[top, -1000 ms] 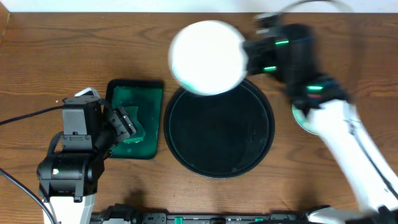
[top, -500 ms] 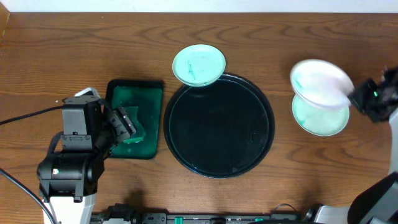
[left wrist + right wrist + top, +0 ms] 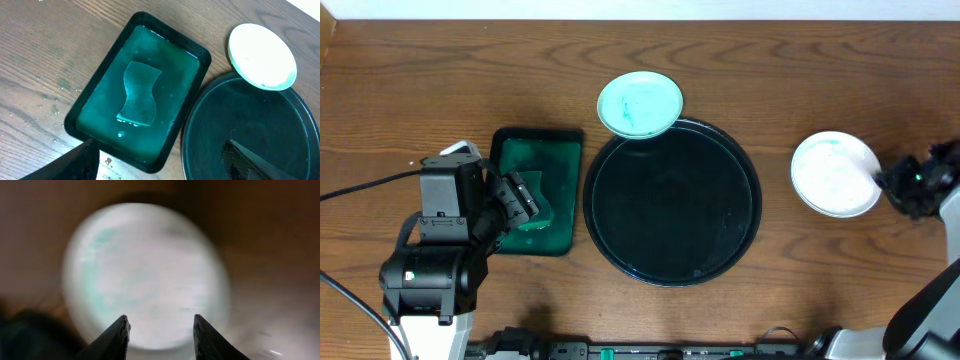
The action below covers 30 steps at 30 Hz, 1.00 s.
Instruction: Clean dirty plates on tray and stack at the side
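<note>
The black tray [image 3: 670, 200] lies mid-table. One teal-smeared plate [image 3: 639, 103] rests at its far rim, overlapping the edge; it also shows in the left wrist view [image 3: 262, 55]. A white plate with faint teal marks [image 3: 835, 174] lies on the table right of the tray and looks blurred in the right wrist view [image 3: 145, 275]. My right gripper [image 3: 898, 186] is just right of it, open, with its fingers apart at the plate's near edge [image 3: 160, 322]. My left gripper [image 3: 523, 198] is open and empty [image 3: 160, 165] over the green tray's near end.
A small rectangular dark-green tray [image 3: 535, 190] with a green sponge [image 3: 140, 92] in teal liquid sits left of the black tray [image 3: 250, 130]. Water drops dot the wood beside it. The left arm's wrist and gripper show at the front left.
My right arm swung a white plate from above the tray's far rim to the right, lowered it onto the teal plate lying there, and let go. The left arm has not moved.
</note>
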Each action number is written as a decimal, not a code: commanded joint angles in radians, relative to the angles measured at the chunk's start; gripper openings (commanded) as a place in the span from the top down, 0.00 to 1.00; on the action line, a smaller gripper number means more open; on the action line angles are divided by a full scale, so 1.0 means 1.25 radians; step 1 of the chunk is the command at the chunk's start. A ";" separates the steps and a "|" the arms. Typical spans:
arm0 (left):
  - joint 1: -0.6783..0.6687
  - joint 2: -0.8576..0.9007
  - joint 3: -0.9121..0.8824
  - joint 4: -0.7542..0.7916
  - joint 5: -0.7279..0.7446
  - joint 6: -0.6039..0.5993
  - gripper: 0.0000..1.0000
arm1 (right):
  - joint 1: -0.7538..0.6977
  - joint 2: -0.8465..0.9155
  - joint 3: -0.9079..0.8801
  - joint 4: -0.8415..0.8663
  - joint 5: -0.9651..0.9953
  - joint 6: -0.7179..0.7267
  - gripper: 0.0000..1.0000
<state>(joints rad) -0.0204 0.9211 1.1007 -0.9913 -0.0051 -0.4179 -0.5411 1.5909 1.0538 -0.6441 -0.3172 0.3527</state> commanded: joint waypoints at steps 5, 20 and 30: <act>0.004 0.000 0.016 -0.002 -0.002 0.002 0.21 | 0.292 -0.158 0.152 -0.004 -0.115 -0.140 0.59; 0.004 0.000 0.016 -0.002 -0.002 0.002 0.21 | 0.782 0.138 0.192 0.354 0.256 -0.260 0.28; 0.004 0.000 0.016 -0.002 -0.002 0.002 0.21 | 0.782 0.370 0.192 0.573 0.219 -0.259 0.32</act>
<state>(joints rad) -0.0204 0.9218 1.1011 -0.9916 -0.0051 -0.4179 0.4286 2.0243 1.2930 0.0727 -0.0311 0.0399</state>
